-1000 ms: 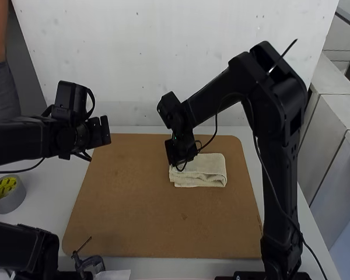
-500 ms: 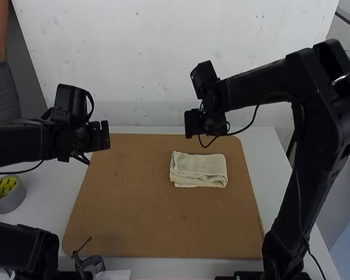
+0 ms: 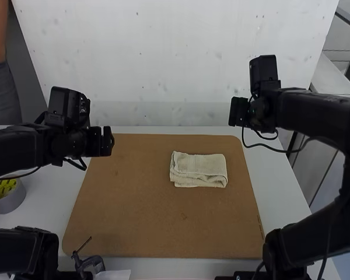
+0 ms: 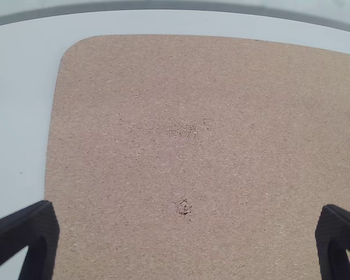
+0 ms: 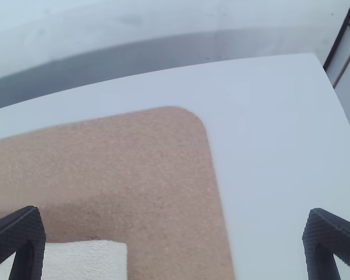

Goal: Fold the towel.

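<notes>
A brown, finely speckled board (image 3: pixel 134 210) with rounded corners lies on the smooth white table (image 3: pixel 280 192). Right of its middle rests the cream towel (image 3: pixel 198 169), nubby, folded into a rough rectangle. The left gripper (image 3: pixel 102 142) and right gripper (image 3: pixel 238 111) both have their fingers spread apart.

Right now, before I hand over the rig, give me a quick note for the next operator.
Left claw: open, empty, near the board's far-left corner.
Right claw: open, empty, near its far-right corner.
Towel: on the board, right of centre, held by neither claw.
Done: it lies folded into a small, layered rectangle.
Left: probably nothing essential; perhaps tidy the slightly uneven near edge.
</notes>
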